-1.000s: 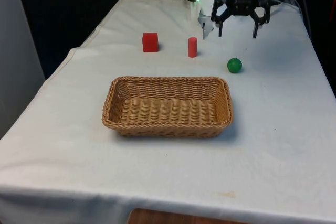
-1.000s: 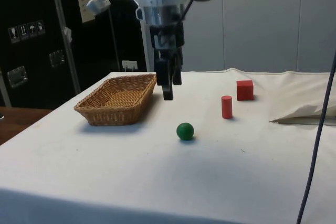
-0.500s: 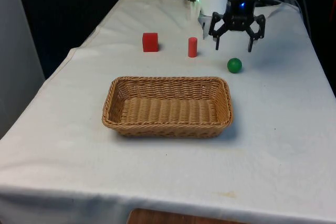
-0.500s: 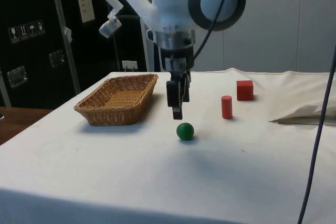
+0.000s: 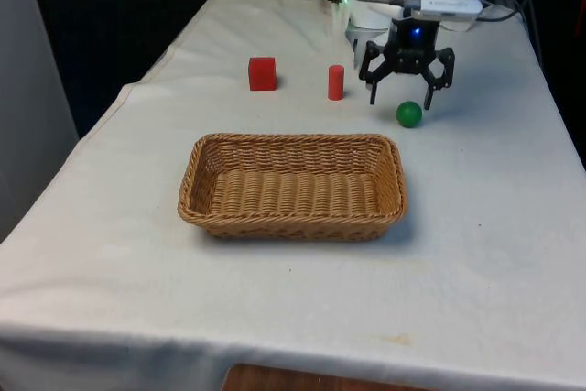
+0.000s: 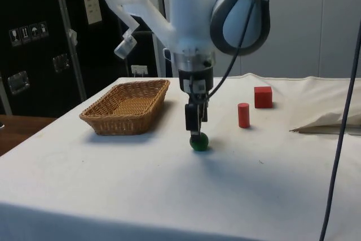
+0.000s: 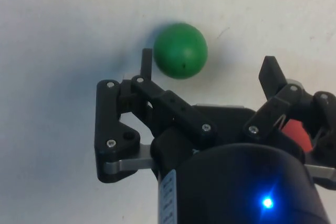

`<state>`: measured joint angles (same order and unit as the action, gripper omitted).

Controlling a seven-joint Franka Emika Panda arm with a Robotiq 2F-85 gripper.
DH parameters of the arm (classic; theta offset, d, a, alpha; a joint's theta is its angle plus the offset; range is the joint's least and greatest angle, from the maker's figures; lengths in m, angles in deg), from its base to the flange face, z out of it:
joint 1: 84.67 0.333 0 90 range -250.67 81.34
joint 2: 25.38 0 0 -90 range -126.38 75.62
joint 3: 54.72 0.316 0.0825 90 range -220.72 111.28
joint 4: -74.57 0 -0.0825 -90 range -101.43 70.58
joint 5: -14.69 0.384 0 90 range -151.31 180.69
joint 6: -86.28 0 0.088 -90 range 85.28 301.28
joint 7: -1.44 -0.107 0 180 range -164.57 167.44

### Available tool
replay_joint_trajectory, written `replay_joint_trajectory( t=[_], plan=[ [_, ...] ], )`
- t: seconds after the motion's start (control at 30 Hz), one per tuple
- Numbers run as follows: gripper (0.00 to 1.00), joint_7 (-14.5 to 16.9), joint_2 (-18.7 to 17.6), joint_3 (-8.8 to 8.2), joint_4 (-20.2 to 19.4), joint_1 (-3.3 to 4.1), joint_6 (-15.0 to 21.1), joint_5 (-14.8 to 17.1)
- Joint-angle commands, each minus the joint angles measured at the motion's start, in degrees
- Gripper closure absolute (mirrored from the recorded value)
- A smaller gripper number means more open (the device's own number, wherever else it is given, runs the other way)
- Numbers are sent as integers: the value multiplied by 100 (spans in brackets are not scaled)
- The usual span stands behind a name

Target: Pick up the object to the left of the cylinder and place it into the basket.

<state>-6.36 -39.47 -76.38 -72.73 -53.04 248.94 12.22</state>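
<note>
The green ball [image 5: 409, 114] sat just beneath my gripper [image 5: 400, 102], slightly toward the front view's right. I had it spread wide (holding nothing).

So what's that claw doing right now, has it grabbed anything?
Gripper: open, holding nothing, just above the green ball.

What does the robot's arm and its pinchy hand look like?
The arm is smooth, rounded and white, with a dark grey ring at one joint and a black cable running down beside it. The gripper is black, built from thin bars joined with small silver screws, ending in two slim fingers.
</note>
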Motion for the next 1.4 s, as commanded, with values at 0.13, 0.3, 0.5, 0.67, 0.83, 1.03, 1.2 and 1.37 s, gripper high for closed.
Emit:
replay_joint_trajectory(
  t=[0.13,0.3,0.5,0.67,0.83,1.03,1.2,1.37],
  plan=[
    [0,0,-160,0,0,-6,183,0],
    [0,40,-241,34,-34,-63,332,52],
    [1,80,-304,74,-34,-115,361,86],
    [56,92,-332,92,-29,-138,355,103],
    [100,103,-344,103,-23,-149,355,109],
    [100,103,-344,109,-23,-155,361,115],
    [100,63,-229,0,52,-109,189,29],
    [100,34,6,-109,143,-74,-92,-34]
  ],
)
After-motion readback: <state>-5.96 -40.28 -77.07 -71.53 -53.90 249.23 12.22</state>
